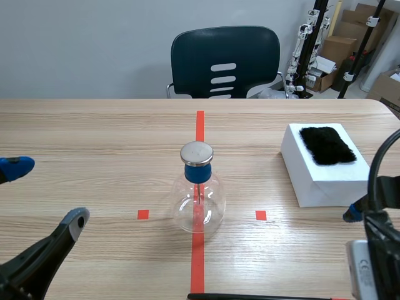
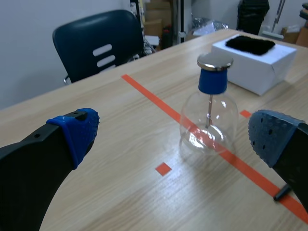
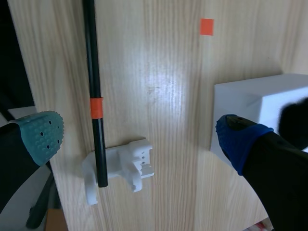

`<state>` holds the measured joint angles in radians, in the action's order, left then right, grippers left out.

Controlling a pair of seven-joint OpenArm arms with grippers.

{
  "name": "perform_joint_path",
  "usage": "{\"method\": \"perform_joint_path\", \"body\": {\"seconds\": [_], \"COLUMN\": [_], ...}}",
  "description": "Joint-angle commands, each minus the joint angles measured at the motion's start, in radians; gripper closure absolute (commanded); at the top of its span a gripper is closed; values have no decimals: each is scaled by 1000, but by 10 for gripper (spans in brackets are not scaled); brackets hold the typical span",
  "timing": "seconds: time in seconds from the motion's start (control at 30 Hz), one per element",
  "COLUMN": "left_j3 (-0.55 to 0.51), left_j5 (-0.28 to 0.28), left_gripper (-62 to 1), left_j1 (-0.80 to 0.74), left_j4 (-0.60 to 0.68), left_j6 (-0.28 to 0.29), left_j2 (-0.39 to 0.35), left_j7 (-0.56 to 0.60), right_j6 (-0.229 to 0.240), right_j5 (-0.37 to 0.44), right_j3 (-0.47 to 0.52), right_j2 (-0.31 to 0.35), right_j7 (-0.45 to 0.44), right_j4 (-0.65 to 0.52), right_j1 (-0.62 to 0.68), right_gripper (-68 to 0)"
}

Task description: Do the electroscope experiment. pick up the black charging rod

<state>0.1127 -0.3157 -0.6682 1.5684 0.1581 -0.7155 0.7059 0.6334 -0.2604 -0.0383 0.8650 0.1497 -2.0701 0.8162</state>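
The black charging rod (image 3: pixel 93 72) lies along the table's near edge, an orange band around it, one end resting on a small white holder (image 3: pixel 126 164). It also shows as a thin line in the scene view, the rod (image 1: pixel 262 296). My right gripper (image 3: pixel 139 137) hovers open above that end, and the rod runs closer to the grey-green pad (image 3: pixel 42 134). My left gripper (image 2: pixel 173 137) is open, low at the near left, holding nothing. The glass electroscope flask (image 1: pixel 197 197) with blue collar and metal cap stands mid-table.
A white box (image 1: pixel 312 178) with a black fur patch (image 1: pixel 326 145) sits right of the flask, close to my right arm. A dark chair (image 1: pixel 225 59) stands beyond the far edge. A red tape line runs under the flask, with a small red square on either side.
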Motion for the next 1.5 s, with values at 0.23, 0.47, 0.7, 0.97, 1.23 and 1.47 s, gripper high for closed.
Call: {"method": "perform_joint_path", "body": {"seconds": [0.23,0.47,0.7,0.97,1.23,1.47], "left_j3": [70,143,233,281,300,325], "left_j5": [6,50,49,50,50,108], "left_gripper": [-623,-623,-623,-623,-623,-623], "left_j1": [171,288,396,472,507,539], "left_j4": [-172,-326,-478,-605,-660,-720], "left_j6": [42,74,103,130,170,178], "left_j2": [90,106,109,150,158,172], "left_j7": [66,140,254,326,357,438], "right_j6": [49,112,112,112,112,112], "right_j5": [198,319,444,479,500,492], "right_j3": [-146,-201,-291,-304,-305,-340], "right_j2": [95,89,76,5,-32,-57], "right_j7": [299,459,522,544,543,542], "right_j4": [-3,29,123,211,241,277], "right_j1": [-153,-256,-354,-399,-404,-437], "right_gripper": [-679,-679,-679,-679,-679,-679]}}
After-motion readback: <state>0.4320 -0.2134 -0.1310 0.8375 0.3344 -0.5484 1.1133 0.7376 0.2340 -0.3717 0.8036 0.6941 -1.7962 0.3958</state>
